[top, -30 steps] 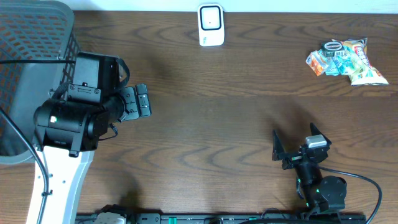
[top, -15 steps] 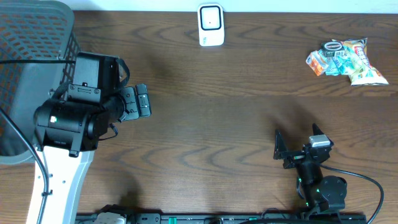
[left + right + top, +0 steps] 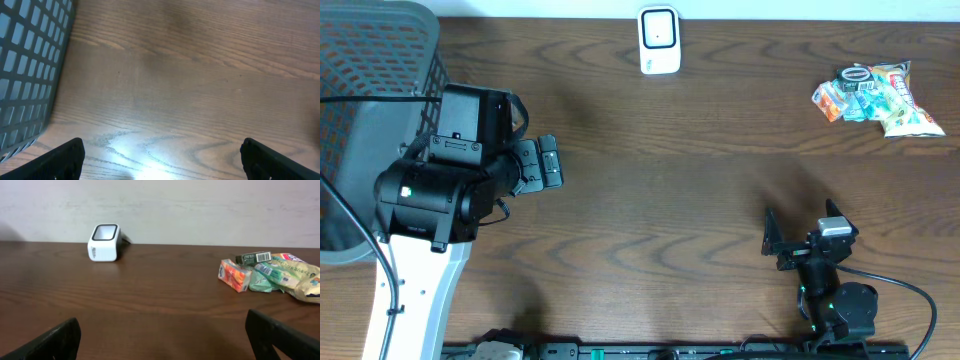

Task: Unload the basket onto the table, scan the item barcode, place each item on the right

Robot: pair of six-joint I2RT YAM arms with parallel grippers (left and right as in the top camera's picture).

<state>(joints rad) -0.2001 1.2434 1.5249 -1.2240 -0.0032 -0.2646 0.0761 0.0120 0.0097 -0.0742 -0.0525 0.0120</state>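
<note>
— Looks like dark wood veneer across the worktop (image 3: 700,180), smooth, with a soft glare in patches.
— Agreed. And along the left edge?
— Seems grey plastic mesh for the basket (image 3: 370,60), matt. Beside it, matt black plastic on the left arm housing (image 3: 450,170), glossy white on the link (image 3: 415,290) below.
— Far edge?
— Smooth white plastic on the scanner (image 3: 659,40), faintly glossy. Toward the far right corner, shiny crinkled film and printed card among the packets (image 3: 875,95).

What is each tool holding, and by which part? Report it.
Nothing is held: left tool and right tool both stand open and empty; the snack packets lie on the table.
</note>
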